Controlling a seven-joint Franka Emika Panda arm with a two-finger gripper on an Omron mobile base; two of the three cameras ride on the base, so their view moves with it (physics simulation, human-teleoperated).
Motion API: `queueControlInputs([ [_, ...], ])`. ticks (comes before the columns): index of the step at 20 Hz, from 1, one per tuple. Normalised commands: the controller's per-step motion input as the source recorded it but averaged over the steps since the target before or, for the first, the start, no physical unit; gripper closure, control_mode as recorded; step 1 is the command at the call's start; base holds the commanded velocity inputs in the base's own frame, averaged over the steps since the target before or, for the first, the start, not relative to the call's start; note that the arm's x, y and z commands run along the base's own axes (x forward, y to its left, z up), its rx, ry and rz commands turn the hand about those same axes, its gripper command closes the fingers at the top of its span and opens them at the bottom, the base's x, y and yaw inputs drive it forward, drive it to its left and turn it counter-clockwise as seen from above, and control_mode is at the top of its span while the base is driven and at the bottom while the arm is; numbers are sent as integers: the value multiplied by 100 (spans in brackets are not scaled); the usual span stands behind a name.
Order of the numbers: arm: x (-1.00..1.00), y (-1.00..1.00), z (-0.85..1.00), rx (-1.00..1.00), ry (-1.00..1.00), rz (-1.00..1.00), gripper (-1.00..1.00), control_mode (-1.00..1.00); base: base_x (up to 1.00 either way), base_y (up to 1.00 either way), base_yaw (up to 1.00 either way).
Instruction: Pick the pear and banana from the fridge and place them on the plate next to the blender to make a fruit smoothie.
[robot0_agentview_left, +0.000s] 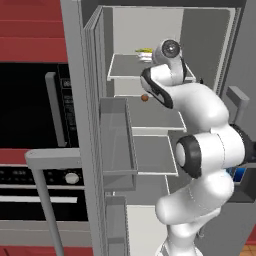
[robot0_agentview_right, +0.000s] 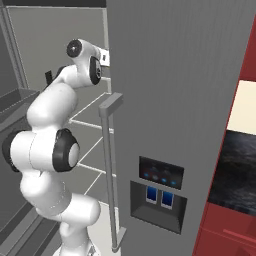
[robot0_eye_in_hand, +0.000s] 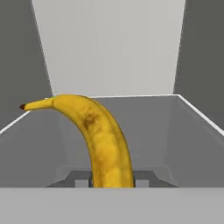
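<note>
Since fruit is held up above the fridge (robot0_agentview_left: 90, 75) upper shelf (robot0_eye_in_hand: 148, 127), arm is reaching in level w/ gripper (robot0_eye_in_hand: 112, 181) clamping narrow on banana (robot0_eye_in_hand: 103, 140) near its end; pear (robot0_agentview_left: 144, 98) sitting one shelf below.

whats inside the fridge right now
Above the upper shelf of the fridge is the banana, with the gripper shut on it. The pear sits one shelf below. The arm covers much of the shelves behind it.
</note>
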Motion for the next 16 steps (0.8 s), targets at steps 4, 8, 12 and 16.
queueControlInputs([
  [4, -100, 11, 67, -1, -39, 0, 100, -100, 0, 0, 0],
  [8, -100, 9, 97, 0, -10, 0, 100, -100, 0, 0, 0],
  [12, -100, 0, 29, 2, 11, 0, 100, -100, 0, 0, 0],
  [16, -100, 0, -3, 1, 27, 0, 100, -100, 0, 0, 0],
])
